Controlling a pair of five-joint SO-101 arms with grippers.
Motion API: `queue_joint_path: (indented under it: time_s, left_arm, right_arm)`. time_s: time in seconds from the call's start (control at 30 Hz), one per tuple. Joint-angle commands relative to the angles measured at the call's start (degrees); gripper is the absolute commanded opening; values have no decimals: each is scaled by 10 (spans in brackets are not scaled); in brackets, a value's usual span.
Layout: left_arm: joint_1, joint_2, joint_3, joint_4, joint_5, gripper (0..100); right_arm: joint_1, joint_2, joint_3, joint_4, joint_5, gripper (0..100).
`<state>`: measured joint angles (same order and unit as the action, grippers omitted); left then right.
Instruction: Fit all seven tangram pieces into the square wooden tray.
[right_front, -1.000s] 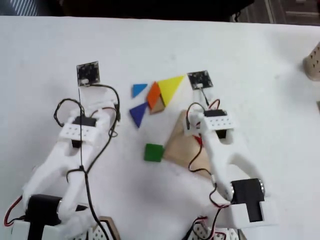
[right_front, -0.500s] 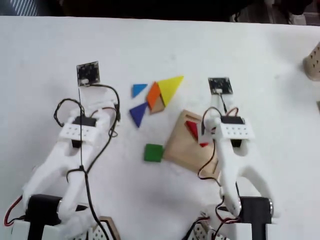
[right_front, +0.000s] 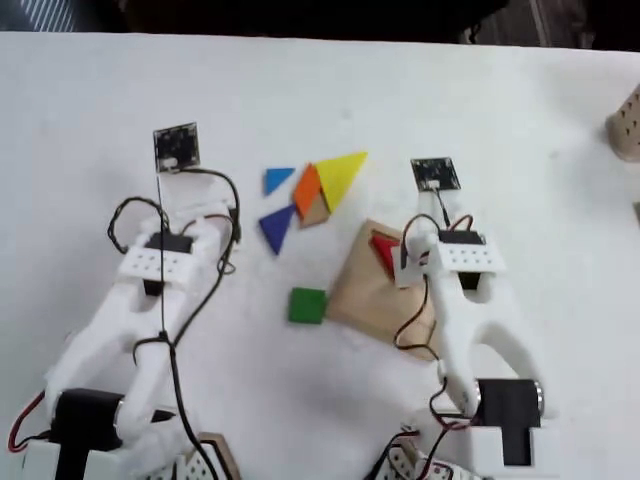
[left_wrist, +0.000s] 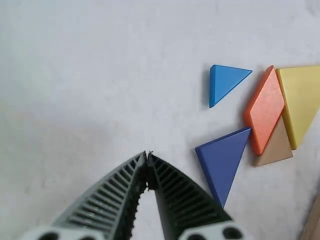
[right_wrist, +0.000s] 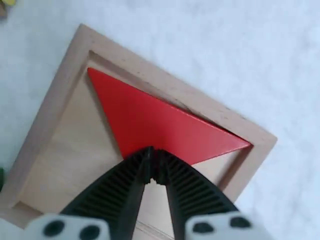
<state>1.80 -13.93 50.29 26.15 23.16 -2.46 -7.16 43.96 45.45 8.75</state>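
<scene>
Tray (right_wrist: 52, 110) holds 1 red triangle (right_wrist: 155, 125) against its rim, right gripper (right_wrist: 151, 167) pressed together over that piece, left gripper (left_wrist: 147, 162) likewise closed over the table (left_wrist: 75, 75) near the dark blue triangle (left_wrist: 222, 162).

A white, matte table top (right_front: 500, 100) is spread across nearly the whole high view, evenly lit, with soft grey shadows cast on it. Beyond its far edge, at 12 o'clock, a dark, unlit band (right_front: 300, 15) is seen. At 11 o'clock a small patch of pale slanted stripes (right_front: 45, 12) is visible; what it is cannot be told. At 1 o'clock brownish floor planks (right_front: 560, 20) are shown. At 3 o'clock a tan perforated object (right_front: 627, 125) is cut by the edge.
</scene>
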Motion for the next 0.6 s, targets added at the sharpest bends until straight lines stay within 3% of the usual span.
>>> queue_joint_path:
  time_s: [0.0, 0.27, 0.57]
  left_arm:
    - [-6, -1, -14, -12, -5, 21]
    - [-6, -1, -14, -11, -5, 21]
    - [-11, -1, -14, -13, -10, 21]
  right_arm:
    - [-8, 25, -41, -11, -6, 18]
    - [20, 3, -68, 29, -19, 18]
    - [81, -134, 53, 45, 7, 18]
